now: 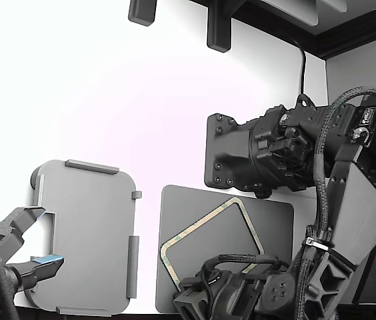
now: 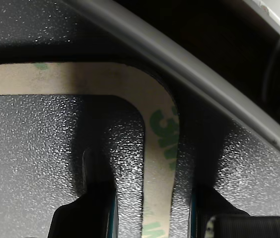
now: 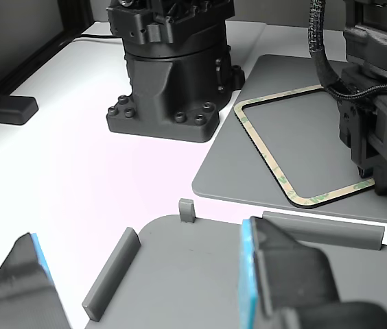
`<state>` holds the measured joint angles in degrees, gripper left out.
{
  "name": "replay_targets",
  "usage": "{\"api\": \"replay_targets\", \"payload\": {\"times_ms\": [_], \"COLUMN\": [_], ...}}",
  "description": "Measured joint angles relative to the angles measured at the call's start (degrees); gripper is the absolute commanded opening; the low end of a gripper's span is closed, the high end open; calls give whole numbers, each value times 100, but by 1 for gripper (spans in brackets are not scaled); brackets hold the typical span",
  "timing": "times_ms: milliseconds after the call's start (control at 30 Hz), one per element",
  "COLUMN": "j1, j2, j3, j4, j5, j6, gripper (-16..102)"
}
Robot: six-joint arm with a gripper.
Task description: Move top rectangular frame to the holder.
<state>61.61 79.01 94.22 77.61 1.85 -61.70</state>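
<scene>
Frame [image 2: 157,144] lying flat on the dark pad [image 1: 275,227], well apart from the holder [image 1: 88,233]. Gripper [image 2: 152,208] jaws spread either side of one corner strip, not pinching yet. Probably best to close gently and lift straight up, keeping it flat.

The thin rounded-rectangle frame [image 1: 205,247] is beige-tan with green printed lettering scattered along its strip, and it has a dark edge line in the other view. The flat rounded pad [image 3: 296,147] is dark grey with a fine speckled grain that glints in the wrist view, while the rounded tray with raised tabs [image 1: 88,233] is plain light grey. The tabletop [image 1: 108,100] is white, the arm's gripper [image 2: 150,218] is matt black with teal-blue pad edges, and the second arm's fingers [image 3: 252,274] carry bright blue pads.
</scene>
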Motion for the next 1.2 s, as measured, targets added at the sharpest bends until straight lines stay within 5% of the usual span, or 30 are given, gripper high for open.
{"api": "replay_targets", "payload": {"times_ms": [1000, 1200], "j1": [18, 18], "j2": [-123, -114], "j3": [-167, -149], "j4": [62, 44], "j5": [-26, -9], "j6": [26, -9], "gripper": [51, 33]}}
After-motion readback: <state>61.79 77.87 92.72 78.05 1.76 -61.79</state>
